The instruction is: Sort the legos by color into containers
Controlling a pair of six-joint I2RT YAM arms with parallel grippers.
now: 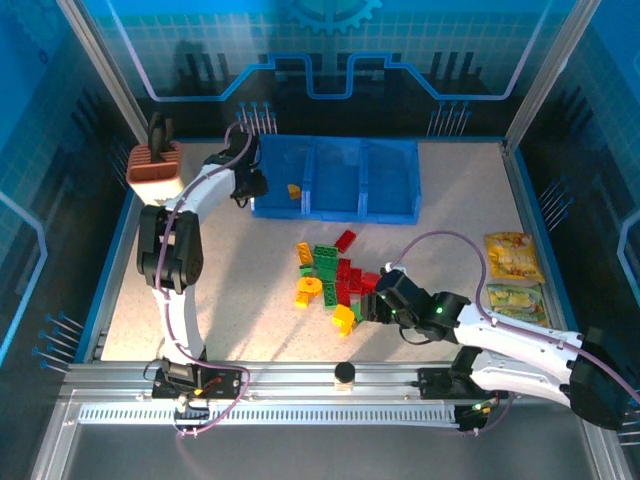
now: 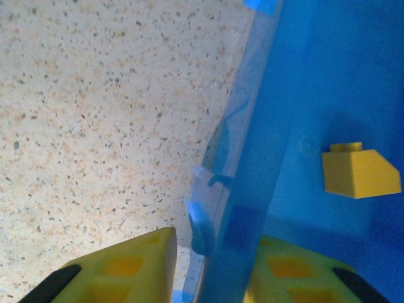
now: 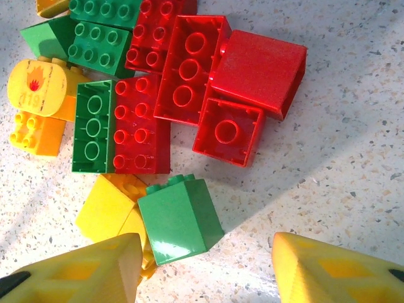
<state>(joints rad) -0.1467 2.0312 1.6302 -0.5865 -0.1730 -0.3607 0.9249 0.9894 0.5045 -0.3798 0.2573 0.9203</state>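
1. Table [image 1: 240,270], overview. The legos [image 1: 330,278] lie in one loose pile at its middle. The blue bin [image 1: 400,214] of three compartments stands near the far edge. One yellow brick [image 2: 360,172] rests on the floor of the left compartment [image 1: 272,172].
2. Left gripper [image 2: 214,243]. The fingers are drawn close together astride the bin's left wall [image 2: 237,145] and carry no brick. Whether the pads press the wall cannot be told.
3. Right gripper [image 3: 207,246]. The fingers are spread apart with nothing clasped, and hover at the pile's near edge. A green brick [image 3: 180,218] lies tilted just beside one finger, touching a yellow neighbour [image 3: 107,205].
4. Step in hand (judged): closing the left gripper on the bin's left wall, while the right one waits. To pick that green brick later, shift the right jaws sideways until the brick sits centred and square the pads to two flat side faces. Then descend close to the table, so the yellow neighbour and the red bricks [image 3: 227,129] stay outside the closure.
5. Risks (judged). A tilted brick may twist or squirt out as the fingers close, so close slowly.
6. Delivery (judged). Use a compartment other than the left, which yellow occupies, and release low to avoid a bounce.
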